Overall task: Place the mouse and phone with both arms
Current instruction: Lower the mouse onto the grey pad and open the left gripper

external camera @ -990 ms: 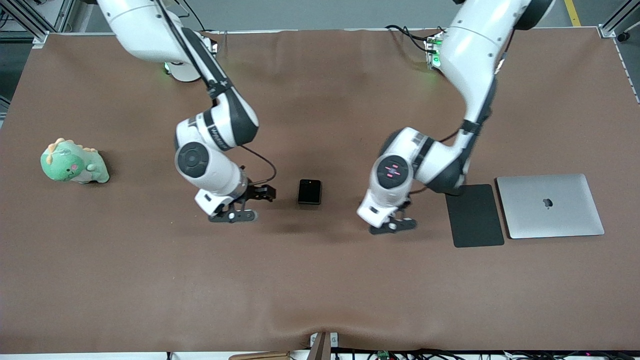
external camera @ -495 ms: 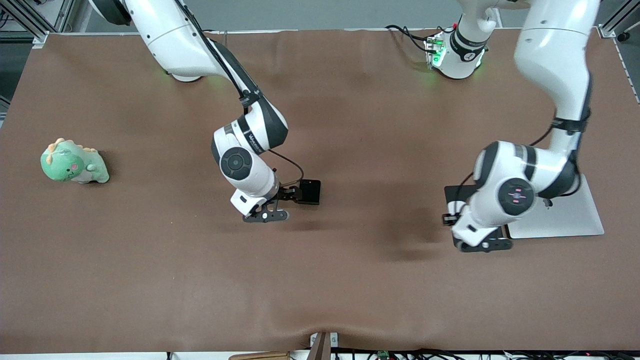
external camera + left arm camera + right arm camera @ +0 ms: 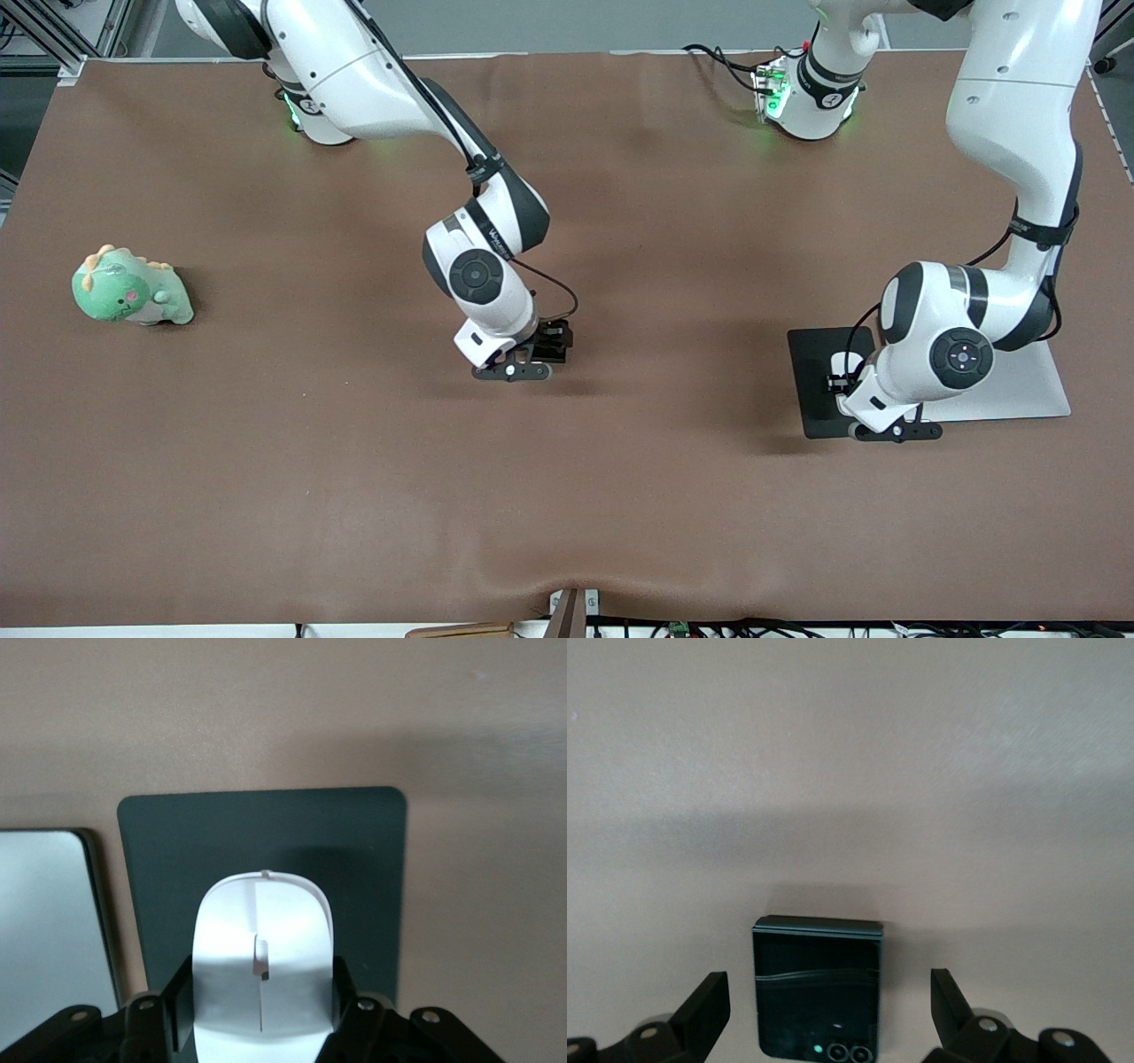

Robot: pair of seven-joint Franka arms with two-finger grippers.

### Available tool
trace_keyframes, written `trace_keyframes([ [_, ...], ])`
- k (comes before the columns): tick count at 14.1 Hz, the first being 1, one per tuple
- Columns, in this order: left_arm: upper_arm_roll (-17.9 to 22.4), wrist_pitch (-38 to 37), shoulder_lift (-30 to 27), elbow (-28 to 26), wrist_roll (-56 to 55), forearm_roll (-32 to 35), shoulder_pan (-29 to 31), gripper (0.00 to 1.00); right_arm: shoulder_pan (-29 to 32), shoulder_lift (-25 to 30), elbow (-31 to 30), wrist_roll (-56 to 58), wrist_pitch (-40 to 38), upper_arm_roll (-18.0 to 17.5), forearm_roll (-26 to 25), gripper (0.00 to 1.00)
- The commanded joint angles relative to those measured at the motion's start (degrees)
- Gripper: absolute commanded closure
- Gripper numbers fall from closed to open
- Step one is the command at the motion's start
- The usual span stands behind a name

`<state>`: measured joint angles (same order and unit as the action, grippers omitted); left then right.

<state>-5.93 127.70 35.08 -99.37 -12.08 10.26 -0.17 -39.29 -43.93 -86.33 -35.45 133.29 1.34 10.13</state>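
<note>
My left gripper [image 3: 263, 997] is shut on the white mouse [image 3: 263, 957], one finger on each side of it. It holds the mouse over the flat black pad [image 3: 813, 390] toward the left arm's end of the table; whether the mouse touches the pad I cannot tell. The black folded phone [image 3: 818, 988] lies flat on the brown table at mid-table. My right gripper [image 3: 542, 347] is low over the phone and open, its two fingers [image 3: 704, 1010] standing wide on either side, apart from the phone. In the front view the right hand covers most of the phone.
A closed silver laptop [image 3: 1036, 390] lies beside the black pad, partly under the left arm. A green plush dinosaur [image 3: 131, 288] sits toward the right arm's end of the table. The brown mat [image 3: 567, 496] covers the whole table.
The right arm has swung toward the phone and now straddles it with open fingers. The left arm has carried the mouse from mid-table to over the black pad.
</note>
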Motion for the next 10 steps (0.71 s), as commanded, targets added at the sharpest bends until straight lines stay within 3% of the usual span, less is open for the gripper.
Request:
trace_keyframes([
  [1, -0.8, 4.2, 0.2, -2.7, 0.2, 1.8, 1.7, 0.52, -1.0, -3.1, 3.7, -4.9, 0.0, 0.6, -2.6, 0.0],
  [5, -0.8, 5.8, 1.8, -2.7, 0.2, 1.8, 2.2, 0.51, -1.7, -4.8, 5.4, -5.9, 0.0, 0.6, -2.7, 0.0],
  [10, -0.8, 6.0, 2.6, -2.5, 0.1, 1.8, 2.1, 0.36, -1.9, -5.8, 5.2, -6.8, 0.1, 0.7, -3.6, 0.0],
])
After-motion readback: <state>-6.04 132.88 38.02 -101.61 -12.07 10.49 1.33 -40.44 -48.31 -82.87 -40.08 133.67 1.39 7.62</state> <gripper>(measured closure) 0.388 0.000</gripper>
